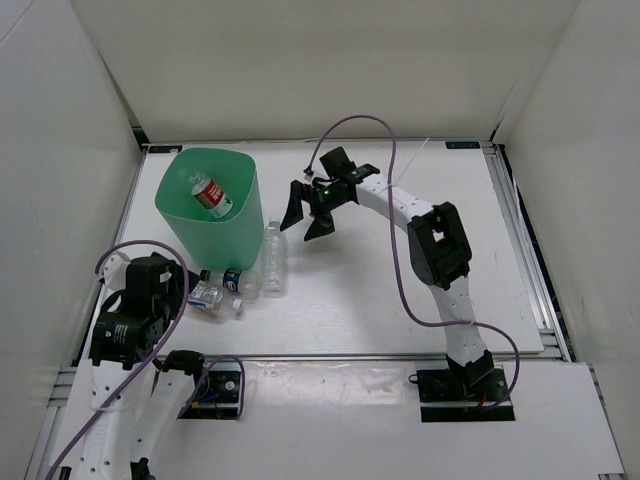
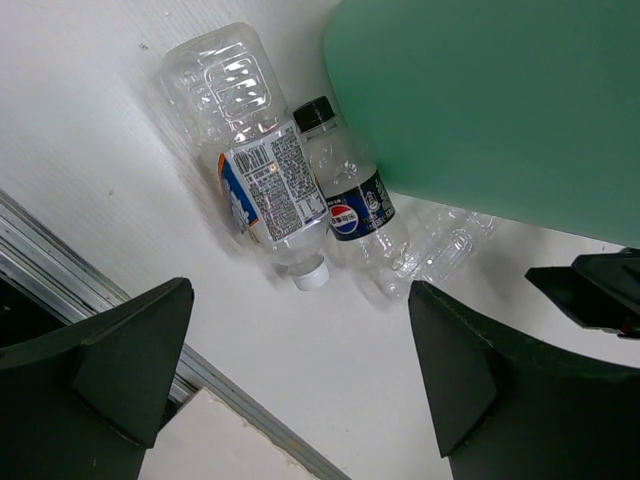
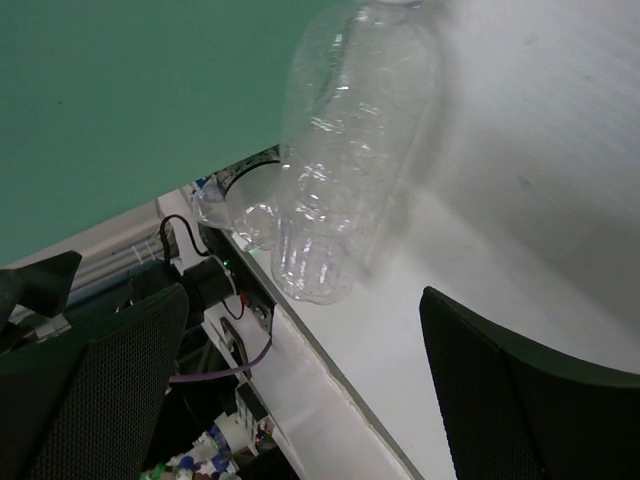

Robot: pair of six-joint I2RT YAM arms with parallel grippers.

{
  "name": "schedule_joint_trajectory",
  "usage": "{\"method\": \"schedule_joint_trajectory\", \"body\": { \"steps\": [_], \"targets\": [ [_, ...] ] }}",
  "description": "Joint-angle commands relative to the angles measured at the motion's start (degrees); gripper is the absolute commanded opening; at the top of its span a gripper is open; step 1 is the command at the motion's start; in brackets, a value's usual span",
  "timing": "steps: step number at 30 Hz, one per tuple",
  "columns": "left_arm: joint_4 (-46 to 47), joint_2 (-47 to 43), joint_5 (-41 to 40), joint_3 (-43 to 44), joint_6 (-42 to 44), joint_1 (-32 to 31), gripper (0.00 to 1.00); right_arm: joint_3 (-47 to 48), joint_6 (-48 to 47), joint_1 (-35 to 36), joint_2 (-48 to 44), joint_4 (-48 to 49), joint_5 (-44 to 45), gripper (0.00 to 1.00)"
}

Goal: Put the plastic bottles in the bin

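Nearest to us, our left gripper (image 2: 300, 305) hangs over the front left of the table (image 1: 400, 290). Its jaws are spread wide with nothing between them. Just beyond its fingertips two bottles lie on their sides, touching each other. The white-capped bottle (image 2: 265, 190) is the bigger one, clear with a white printed label, and its cap points to the right. Against its right side rests the blue bottle (image 2: 355, 205), whose dark cap points the other way, toward the bin (image 2: 480, 100). In the top view this pair sits at the near foot of the bin, the white-capped bottle (image 1: 207, 296) on the left and the blue bottle (image 1: 232, 281) beside it.

A little farther on and to the right, the clear bottle (image 1: 274, 257) lies close along the bin's right wall. It seems to be on its side, base toward us and neck pointing away. We cannot tell whether it touches the wall. Our right wrist camera shows it (image 3: 350, 150) next to the green wall (image 3: 120, 100).

The bin (image 1: 170, 215) stands upright at the far left of the table. Inside it the red bottle (image 1: 211, 195) lies tilted on the bottom.

Farther right, our right gripper (image 1: 305, 218) hovers above the table beside the bin and the neck of the clear bottle. It is angled toward them, jaws fully apart, and it holds nothing.
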Motion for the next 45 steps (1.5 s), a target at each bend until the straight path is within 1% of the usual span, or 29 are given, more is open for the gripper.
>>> {"method": "schedule_joint_trajectory", "body": {
  "steps": [1, 5, 9, 13, 14, 15, 17, 18, 19, 22, 26, 27, 28, 29, 30, 32, 36, 37, 38, 40, 43, 45],
  "targets": [
    [-2.21, -1.66, 0.58, -0.52, -1.4, -0.16, 1.0, 2.21, -0.69, 3.11, 2.73, 2.07, -4.66, 1.0],
    [-4.05, -2.98, 1.64, -0.52, -1.4, -0.16, 1.0, 4.14, -0.17, 4.44, 6.77, 2.07, -4.66, 1.0],
    [-6.51, -4.21, 1.64, -0.52, -2.01, -0.16, 1.0, 4.15, -0.16, 5.57, 8.62, 1.54, -0.11, 1.0],
    [-8.45, -5.61, 1.64, 0.8, -2.01, -0.16, 1.0, 5.2, 1.42, 5.58, 10.99, 1.54, 0.0, 1.0],
    [-8.45, -6.23, 1.64, 0.8, -2.01, -0.16, 1.0, 5.2, 1.42, 5.58, 11.0, 1.54, 0.0, 0.96],
    [-8.45, -6.24, 2.16, 0.8, -2.01, -0.16, 1.0, 4.07, 1.42, 5.58, 11.0, 1.54, 0.0, 0.87],
    [-8.97, -7.37, 2.17, 0.27, -2.71, -0.16, 1.0, 1.61, 1.42, 5.58, 9.25, 1.54, 0.0, 0.81],
    [-8.98, -7.38, 2.17, 0.27, -3.24, -0.16, 1.0, 0.29, 0.2, 5.58, 8.2, 2.07, 0.69, 0.76],
    [-8.98, -7.99, 2.17, -0.43, -3.77, -0.16, 1.0, -2.25, -0.33, 5.58, 5.75, 2.07, 0.7, 0.63],
    [-8.98, -9.04, 1.64, -1.57, -5.53, -0.16, 1.0, -5.51, -1.56, 4.52, 0.64, 2.07, 1.84, 0.5],
    [-7.58, -9.75, 0.5, -2.89, -6.32, -0.16, 1.0, -7.98, -1.57, 2.86, -4.11, 2.07, 2.46, 0.5],
    [-7.05, -9.75, 0.5, -3.5, -6.32, -0.16, 1.0, -7.98, -1.57, 2.85, -4.99, 2.07, 2.46, 0.47],
    [-7.04, -9.75, 0.5, -3.51, -6.32, -0.16, 1.0, -7.37, -1.04, 2.24, -5.0, 2.07, 2.46, 0.39],
    [-7.04, -9.75, 0.5, -3.51, -6.32, -0.16, 1.0, -7.37, -1.04, 2.24, -5.87, 2.07, 2.98, 0.34],
    [-6.35, -9.75, 0.5, -3.51, -6.32, -0.16, 1.0, -7.37, -1.04, 2.24, -6.57, 2.07, 2.99, 0.31],
    [-6.34, -9.75, 0.5, -3.51, -6.32, -0.16, 1.0, -7.37, -1.04, 1.62, -7.36, 2.07, 4.39, 0.29],
    [-6.34, -9.22, 0.5, -3.51, -6.32, -0.16, 1.0, -8.86, -1.04, 0.49, -9.91, 2.07, 4.39, 0.2],
    [-6.34, -9.92, -0.11, -2.99, -6.32, -0.16, 1.0, -8.86, -1.04, 0.48, -10.7, 2.07, 5.0, 0.2],
    [-6.34, -9.93, -0.12, -2.98, -6.32, -0.16, 1.0, -9.38, -1.04, 0.48, -12.45, 2.07, 5.53, 0.17],
    [-6.86, -10.98, -0.64, -2.98, -6.32, -0.16, 1.0, -9.39, -1.04, -0.05, -14.57, 2.07, 5.53, 0.15],
    [-6.87, -10.98, -0.64, -2.98, -6.32, -0.16, 1.0, -9.39, -1.57, -0.66, -19.84, 1.46, 7.37, 0.13],
    [-6.87, -10.98, -0.64, -2.98, -6.32, -0.16, 1.0, -7.73, 0.44, -1.28, -24.06, 1.46, 7.38, 0.13]
  ]
}}
